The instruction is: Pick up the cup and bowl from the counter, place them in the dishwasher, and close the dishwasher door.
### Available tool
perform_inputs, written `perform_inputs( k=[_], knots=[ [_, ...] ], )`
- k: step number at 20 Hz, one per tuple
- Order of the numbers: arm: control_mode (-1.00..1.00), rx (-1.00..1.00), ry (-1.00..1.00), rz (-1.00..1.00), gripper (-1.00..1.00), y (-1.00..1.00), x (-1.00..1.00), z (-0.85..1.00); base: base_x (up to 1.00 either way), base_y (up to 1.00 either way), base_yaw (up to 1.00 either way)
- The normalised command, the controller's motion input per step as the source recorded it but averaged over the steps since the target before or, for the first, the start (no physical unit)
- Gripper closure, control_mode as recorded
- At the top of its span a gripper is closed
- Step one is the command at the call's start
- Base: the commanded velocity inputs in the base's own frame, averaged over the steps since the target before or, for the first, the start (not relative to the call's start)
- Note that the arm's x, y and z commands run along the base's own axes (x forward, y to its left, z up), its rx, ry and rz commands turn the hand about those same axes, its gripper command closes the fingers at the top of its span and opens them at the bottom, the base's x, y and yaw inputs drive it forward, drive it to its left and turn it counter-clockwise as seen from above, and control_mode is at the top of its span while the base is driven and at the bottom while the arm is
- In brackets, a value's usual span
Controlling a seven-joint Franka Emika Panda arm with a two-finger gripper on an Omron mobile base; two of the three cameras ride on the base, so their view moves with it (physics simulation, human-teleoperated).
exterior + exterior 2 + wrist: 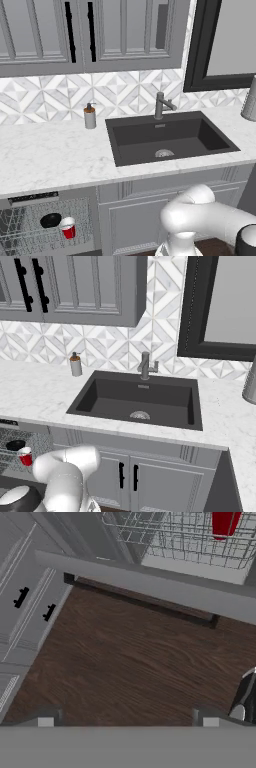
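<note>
The cup (68,228) and the bowl (50,220) were seen in the dishwasher (45,225) rack, lower left of the frame. The gripper (127,722) was spread wide, holding nothing — the door's handle (140,601) was judged next to be lifted.

Illumination: even and diffuse; no single source can be identified.
Shadows: soft shading is seen inside the sink (170,137) and under the upper cabinets (90,70).
Glare: none is recorded on the counter (50,155).
Sharpness: coarse, low-resolution rendering; the wire racks (180,537) are aliased.
Distortion: none is noted at the edges.
</note>
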Motion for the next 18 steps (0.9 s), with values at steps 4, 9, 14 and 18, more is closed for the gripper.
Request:
perform_inputs(
  k=[4, 9, 14, 18],
  knots=[
    [-1.00, -0.04, -0.12, 0.01, -1.00, -0.11, -1.00, -0.19, 0.00, 0.00, 0.00],
    [-1.00, -0.08, -0.11, -0.06, -1.00, -0.03, -1.00, -0.22, 0.00, 0.00, 0.00],
    [-1.00, -0.07, -0.10, -0.21, -1.00, 0.02, -0.69, -0.61, 0.00, 0.00, 0.00],
    [-1.00, -0.05, -0.29, -0.13, -1.00, 0.23, -0.16, -0.79, 0.00, 0.00, 0.00]
  ],
)
